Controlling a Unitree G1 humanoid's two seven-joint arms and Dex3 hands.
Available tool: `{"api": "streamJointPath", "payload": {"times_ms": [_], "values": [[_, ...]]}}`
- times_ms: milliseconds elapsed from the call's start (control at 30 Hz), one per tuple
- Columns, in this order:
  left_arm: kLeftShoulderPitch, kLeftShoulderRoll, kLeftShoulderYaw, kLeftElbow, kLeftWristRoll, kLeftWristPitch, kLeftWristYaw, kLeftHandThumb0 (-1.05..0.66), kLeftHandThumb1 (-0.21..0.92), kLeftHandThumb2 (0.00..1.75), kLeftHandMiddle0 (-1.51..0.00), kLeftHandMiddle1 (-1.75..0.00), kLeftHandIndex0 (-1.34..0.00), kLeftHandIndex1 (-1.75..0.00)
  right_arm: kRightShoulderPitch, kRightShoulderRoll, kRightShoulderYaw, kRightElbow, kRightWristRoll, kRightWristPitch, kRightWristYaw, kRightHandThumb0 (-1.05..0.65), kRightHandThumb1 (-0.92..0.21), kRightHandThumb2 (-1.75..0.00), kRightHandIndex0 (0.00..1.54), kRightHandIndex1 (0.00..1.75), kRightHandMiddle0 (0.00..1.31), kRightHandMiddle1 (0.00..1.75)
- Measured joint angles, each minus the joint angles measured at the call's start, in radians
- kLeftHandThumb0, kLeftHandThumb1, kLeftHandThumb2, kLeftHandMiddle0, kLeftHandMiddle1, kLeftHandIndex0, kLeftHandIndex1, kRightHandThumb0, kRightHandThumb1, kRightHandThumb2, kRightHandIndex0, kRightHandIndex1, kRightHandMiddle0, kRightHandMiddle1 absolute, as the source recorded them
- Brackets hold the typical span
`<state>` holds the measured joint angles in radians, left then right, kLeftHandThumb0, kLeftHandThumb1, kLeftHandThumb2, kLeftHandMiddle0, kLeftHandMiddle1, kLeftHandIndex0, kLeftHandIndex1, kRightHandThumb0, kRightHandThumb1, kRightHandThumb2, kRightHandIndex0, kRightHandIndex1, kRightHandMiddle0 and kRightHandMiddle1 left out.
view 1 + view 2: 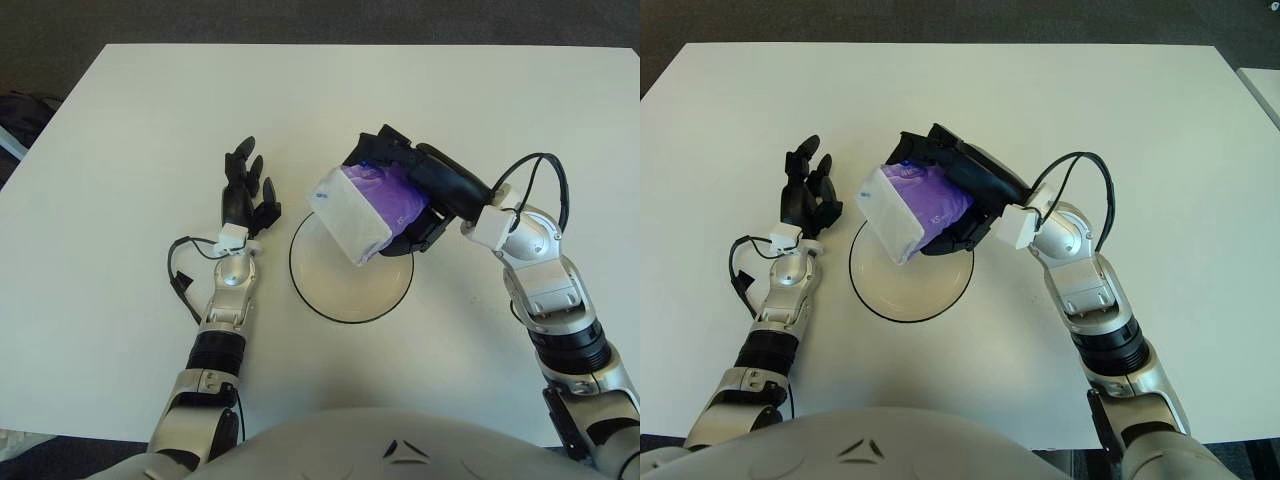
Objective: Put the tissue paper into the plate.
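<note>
Our left hand sat just left of the plate with its fingers loosely spread and nothing in them, out of the way. The plate was around the middle of the tabletop, a bit toward the near edge. Our right hand had its fingers clamped on the tissue paper, tilted over the plate's far rim so it could drop in, we figured.

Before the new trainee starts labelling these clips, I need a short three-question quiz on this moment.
1. True or false: the tissue pack lies flat in the plate.
2. Which hand holds the pack? A) left hand B) right hand
3. Fill in: the left hand shows to the ___ of the plate.

Key: 1 false, it is held above the plate. 2 B. 3 left.
</note>
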<state>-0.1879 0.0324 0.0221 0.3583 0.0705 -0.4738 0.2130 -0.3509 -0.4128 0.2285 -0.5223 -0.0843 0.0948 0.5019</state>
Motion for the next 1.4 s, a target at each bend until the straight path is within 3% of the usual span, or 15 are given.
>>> {"api": "streamJointPath", "payload": {"times_ms": [300,1067,1133,1167,1200,1233,1267,1300,1367,1400], "values": [[-0.008,0.009,-0.007,0.012,0.000,-0.007,0.002,-0.72,0.92,0.80,-0.36,0.00,0.00,-0.70,-0.040,0.019,0.039,-0.025,0.028,0.126,0.053,-0.49,-0.24,-1.40,1.13,1.75,0.66,1.75],[-0.009,0.016,-0.024,0.012,-0.001,-0.012,-0.003,-0.72,0.92,0.81,-0.35,0.00,0.00,-0.68,-0.103,0.034,0.104,-0.066,0.019,0.197,0.116,-0.47,-0.30,-1.34,1.12,1.75,0.62,1.75],[-0.009,0.016,-0.024,0.012,-0.001,-0.012,-0.003,-0.72,0.92,0.81,-0.35,0.00,0.00,-0.69,-0.103,0.038,0.104,-0.066,0.016,0.195,0.108,-0.24,-0.28,-1.35,0.89,1.75,0.56,1.69],[-0.008,0.017,-0.024,0.012,-0.001,-0.012,-0.003,-0.72,0.92,0.80,-0.36,0.00,0.00,-0.69,-0.103,0.040,0.104,-0.066,0.014,0.193,0.103,-0.20,-0.36,-1.25,0.77,1.72,0.51,1.70],[-0.009,0.016,-0.024,0.012,-0.001,-0.013,-0.002,-0.71,0.92,0.80,-0.36,0.00,0.00,-0.69,-0.103,0.041,0.104,-0.066,0.011,0.188,0.099,-0.13,-0.51,-1.05,0.58,1.68,0.40,1.72],[-0.009,0.016,-0.024,0.012,-0.001,-0.013,-0.002,-0.71,0.92,0.80,-0.36,-0.01,0.00,-0.69,-0.103,0.041,0.104,-0.066,0.007,0.184,0.098,-0.33,-0.57,-0.88,0.37,1.22,0.26,1.40],[-0.009,0.015,-0.024,0.012,-0.001,-0.013,-0.001,-0.70,0.92,0.79,-0.37,-0.01,0.00,-0.68,-0.104,0.038,0.104,-0.066,0.002,0.180,0.098,-0.56,-0.70,-0.68,0.24,0.78,0.16,0.92],[-0.009,0.012,-0.025,0.012,-0.001,-0.014,-0.001,-0.69,0.92,0.79,-0.37,-0.01,0.00,-0.67,-0.108,0.030,0.104,-0.062,-0.002,0.166,0.110,-0.71,-0.78,-0.55,0.15,0.50,0.11,0.60],[-0.012,0.007,-0.023,0.014,-0.003,-0.016,-0.001,-0.68,0.92,0.80,-0.37,-0.01,0.00,-0.64,-0.119,0.000,0.104,-0.046,-0.002,0.125,0.147,-0.87,-0.85,-0.47,0.08,0.25,0.05,0.31],[-0.013,0.006,-0.023,0.015,-0.005,-0.020,-0.001,-0.68,0.92,0.80,-0.37,-0.01,0.00,-0.63,-0.126,-0.019,0.104,-0.032,-0.002,0.098,0.167,-0.90,-0.86,-0.46,0.06,0.20,0.04,0.25]]}}
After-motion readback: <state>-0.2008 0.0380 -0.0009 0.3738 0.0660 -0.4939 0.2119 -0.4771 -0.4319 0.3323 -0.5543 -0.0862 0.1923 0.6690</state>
